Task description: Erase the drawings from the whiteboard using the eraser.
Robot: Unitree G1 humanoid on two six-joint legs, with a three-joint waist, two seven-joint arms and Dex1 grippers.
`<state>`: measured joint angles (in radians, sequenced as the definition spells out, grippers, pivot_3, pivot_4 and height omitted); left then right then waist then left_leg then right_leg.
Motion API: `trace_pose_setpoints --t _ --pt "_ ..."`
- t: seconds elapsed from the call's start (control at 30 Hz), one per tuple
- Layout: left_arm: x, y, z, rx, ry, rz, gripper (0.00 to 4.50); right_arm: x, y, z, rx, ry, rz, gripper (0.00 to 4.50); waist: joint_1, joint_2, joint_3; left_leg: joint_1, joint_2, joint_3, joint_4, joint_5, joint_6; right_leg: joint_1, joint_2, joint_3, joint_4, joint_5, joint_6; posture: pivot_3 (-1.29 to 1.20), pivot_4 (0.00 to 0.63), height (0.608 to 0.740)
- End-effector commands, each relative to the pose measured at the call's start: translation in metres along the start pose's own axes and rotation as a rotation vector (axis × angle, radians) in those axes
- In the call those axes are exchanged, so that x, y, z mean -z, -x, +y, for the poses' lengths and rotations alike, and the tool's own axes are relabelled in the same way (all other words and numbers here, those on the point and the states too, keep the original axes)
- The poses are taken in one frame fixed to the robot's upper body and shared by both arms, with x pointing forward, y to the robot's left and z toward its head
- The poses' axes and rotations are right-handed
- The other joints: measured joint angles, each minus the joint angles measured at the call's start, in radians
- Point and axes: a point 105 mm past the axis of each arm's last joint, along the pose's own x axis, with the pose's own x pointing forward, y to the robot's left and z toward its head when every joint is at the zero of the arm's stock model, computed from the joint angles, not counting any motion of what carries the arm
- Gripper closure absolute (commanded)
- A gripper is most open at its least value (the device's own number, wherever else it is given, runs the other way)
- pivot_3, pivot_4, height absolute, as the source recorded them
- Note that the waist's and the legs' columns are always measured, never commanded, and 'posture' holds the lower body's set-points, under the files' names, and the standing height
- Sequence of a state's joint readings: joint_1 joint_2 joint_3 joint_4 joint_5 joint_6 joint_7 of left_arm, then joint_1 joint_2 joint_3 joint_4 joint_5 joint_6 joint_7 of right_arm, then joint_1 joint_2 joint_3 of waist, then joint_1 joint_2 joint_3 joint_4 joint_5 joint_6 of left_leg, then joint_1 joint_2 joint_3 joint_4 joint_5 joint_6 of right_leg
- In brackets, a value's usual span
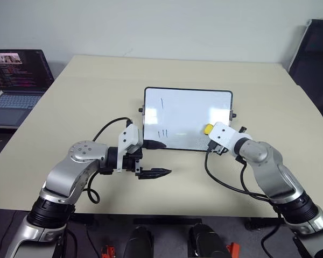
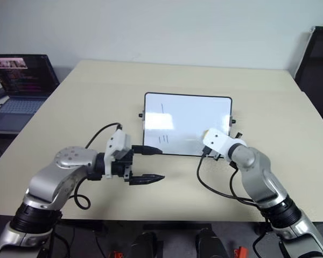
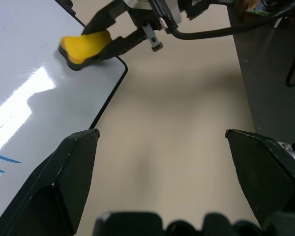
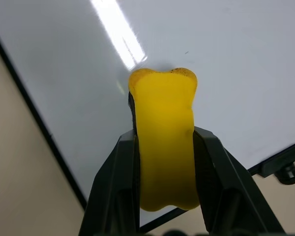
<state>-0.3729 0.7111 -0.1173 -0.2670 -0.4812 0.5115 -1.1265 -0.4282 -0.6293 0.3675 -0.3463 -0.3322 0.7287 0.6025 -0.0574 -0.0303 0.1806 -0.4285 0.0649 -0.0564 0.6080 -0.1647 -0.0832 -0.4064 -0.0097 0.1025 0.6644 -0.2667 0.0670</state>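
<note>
I see the whiteboard (image 1: 187,115) as glossy and smooth, throwing back bright light streaks inside its thin black frame. My right gripper's (image 4: 164,147) fingers look like matt black plastic around the eraser (image 4: 164,142), a smooth, slightly grainy yellow. The table (image 1: 86,102) looks matt beige.

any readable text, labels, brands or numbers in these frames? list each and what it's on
No text reads in any view.
Laptop screen: lines of coloured text, too small to read.
Whiteboard: pen strokes only, one upright line and three tally lines, no letters or digits.
Eraser: plain yellow, no label.
</note>
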Motion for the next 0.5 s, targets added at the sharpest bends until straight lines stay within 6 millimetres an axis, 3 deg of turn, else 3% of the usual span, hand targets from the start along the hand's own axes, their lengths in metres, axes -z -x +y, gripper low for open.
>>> trace_pose_setpoints --t 0.03,0.13,0.27,0.37,0.5 --pt "-0.007 0.003 0.0 -0.006 -0.04 -0.013 0.0 0.008 0.001 0.016 -0.088 0.004 0.03 3.38 0.0 0.0 0.0 0.0 0.0 0.0 0.0 0.0 0.0 0.0 0.0 0.0 0.0 0.0 0.0 0.0 0.15 0.74" --pt "-0.007 0.003 0.0 -0.01 -0.04 -0.013 0.0 0.0 0.0 0.007 -0.027 -0.001 -0.002 3.38 -0.002 0.0 0.0 0.0 0.0 0.0 0.001 0.0 0.0 0.0 0.0 0.0 0.0 0.0 0.0 0.0 0.15 0.74" --pt "-0.009 0.008 0.01 -0.096 -0.039 -0.04 0.0 -0.022 0.002 -0.012 0.053 -0.138 -0.114 3.38 -0.005 0.0 0.0 0.001 0.0 0.0 0.001 0.0 0.0 0.0 0.0 0.0 0.001 0.0 -0.001 0.0 0.15 0.74" --pt "-0.019 0.017 0.037 -0.288 -0.032 -0.125 0.0 -0.037 0.009 -0.01 0.02 -0.315 -0.221 3.39 0.0 0.0 0.0 0.0 0.0 0.0 0.0 0.0 0.0 0.0 0.0 0.0 0.001 0.0 0.0 0.0 0.15 0.74" --pt "-0.016 0.025 0.039 -0.342 -0.021 -0.121 0.0 -0.048 0.019 -0.009 0.003 -0.45 -0.318 3.39 0.001 0.0 0.0 -0.002 0.0 -0.001 -0.001 0.0 0.0 -0.001 0.0 -0.001 0.0 0.001 0.004 0.0 0.15 0.74"
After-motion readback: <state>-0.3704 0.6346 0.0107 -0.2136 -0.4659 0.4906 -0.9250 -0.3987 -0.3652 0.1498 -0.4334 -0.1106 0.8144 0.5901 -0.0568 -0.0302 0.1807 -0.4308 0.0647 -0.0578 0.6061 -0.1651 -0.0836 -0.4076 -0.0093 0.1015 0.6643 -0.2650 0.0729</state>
